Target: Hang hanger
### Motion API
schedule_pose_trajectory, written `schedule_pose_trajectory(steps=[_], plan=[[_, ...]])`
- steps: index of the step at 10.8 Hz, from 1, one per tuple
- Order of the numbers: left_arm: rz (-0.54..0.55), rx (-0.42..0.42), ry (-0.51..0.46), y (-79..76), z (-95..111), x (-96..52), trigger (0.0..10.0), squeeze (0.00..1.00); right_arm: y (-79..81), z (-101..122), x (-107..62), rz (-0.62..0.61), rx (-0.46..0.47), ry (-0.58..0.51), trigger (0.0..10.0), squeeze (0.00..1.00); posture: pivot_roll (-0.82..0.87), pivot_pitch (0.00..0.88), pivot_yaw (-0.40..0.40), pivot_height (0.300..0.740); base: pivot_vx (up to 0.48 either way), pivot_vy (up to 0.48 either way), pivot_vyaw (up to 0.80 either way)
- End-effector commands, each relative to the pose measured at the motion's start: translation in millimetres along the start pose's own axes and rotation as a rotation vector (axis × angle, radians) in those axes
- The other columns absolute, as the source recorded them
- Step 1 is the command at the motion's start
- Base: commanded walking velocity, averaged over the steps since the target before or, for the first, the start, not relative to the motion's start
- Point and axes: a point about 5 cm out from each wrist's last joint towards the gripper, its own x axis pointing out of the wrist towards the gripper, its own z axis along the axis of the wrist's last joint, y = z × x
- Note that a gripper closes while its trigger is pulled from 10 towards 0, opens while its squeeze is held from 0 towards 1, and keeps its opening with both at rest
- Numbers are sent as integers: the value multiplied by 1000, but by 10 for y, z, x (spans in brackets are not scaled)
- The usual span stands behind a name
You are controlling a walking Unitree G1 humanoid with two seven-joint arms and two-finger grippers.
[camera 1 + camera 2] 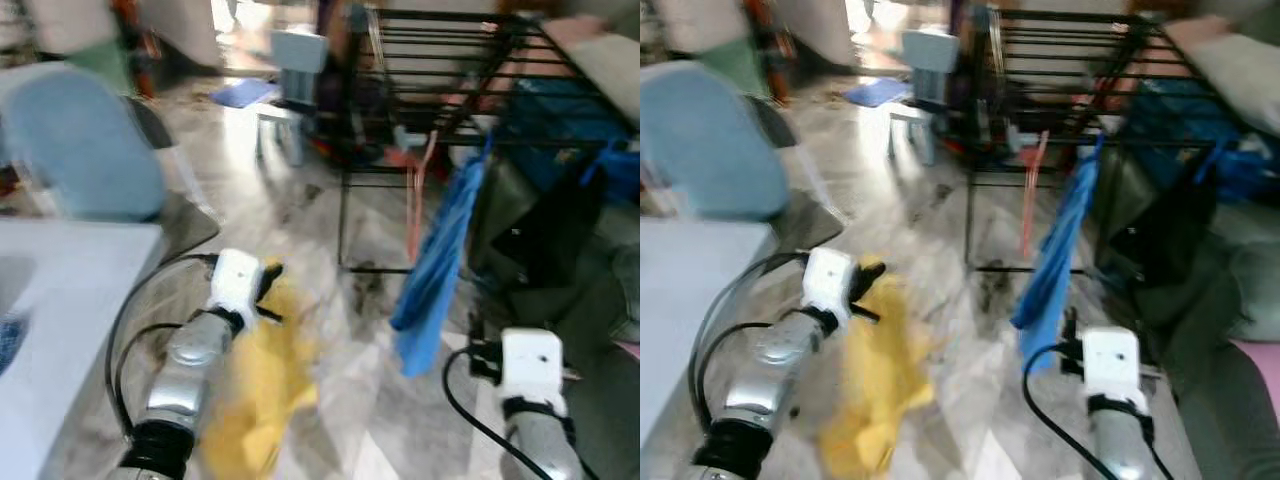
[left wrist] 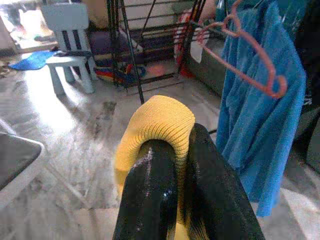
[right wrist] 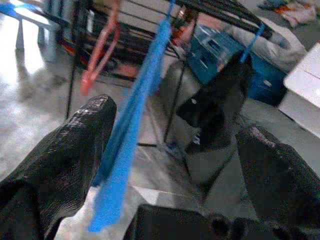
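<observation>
Yellow knitted cloth [image 2: 160,125], soft and light, is pinched between the closed fingers of the left gripper [image 2: 182,195] and hangs limp near the black rack [image 1: 440,60]. The right gripper [image 3: 170,165] is spread, empty. The pink hanger [image 2: 250,60] looks stiff; its hook seems best to grasp

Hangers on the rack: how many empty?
1 seen: a pink hanger on the rack's front rail, beside the blue garment. Blur and hanging clothes may hide others.
</observation>
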Motion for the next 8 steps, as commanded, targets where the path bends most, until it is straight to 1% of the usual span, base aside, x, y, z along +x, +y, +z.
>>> schedule_pose_trajectory(steps=[1,2,3,6,7,8], plan=[[-46,29,-66,-113,164,101,10000,0,-66,-16,4,-8,-1,29,10000,0,13,0,-35,740,439,0,0],[-58,29,-67,-133,167,114,10000,0,-57,8,5,-4,-7,13,10000,0,11,0,-36,740,480,0,0],[-57,29,-65,-149,161,118,10000,0,-60,12,-3,-10,21,12,10000,0,11,0,-37,740,480,0,0],[-67,26,-59,-192,131,110,10000,0,-26,26,-16,14,48,12,10000,0,6,0,-39,740,480,0,0],[-70,25,-59,-205,130,115,10000,0,-27,30,-17,12,47,11,10000,0,5,0,-40,740,480,0,0],[-76,37,-59,-219,133,122,10000,0,-35,38,-13,0,24,7,10000,0,3,0,-41,740,480,0,0]])
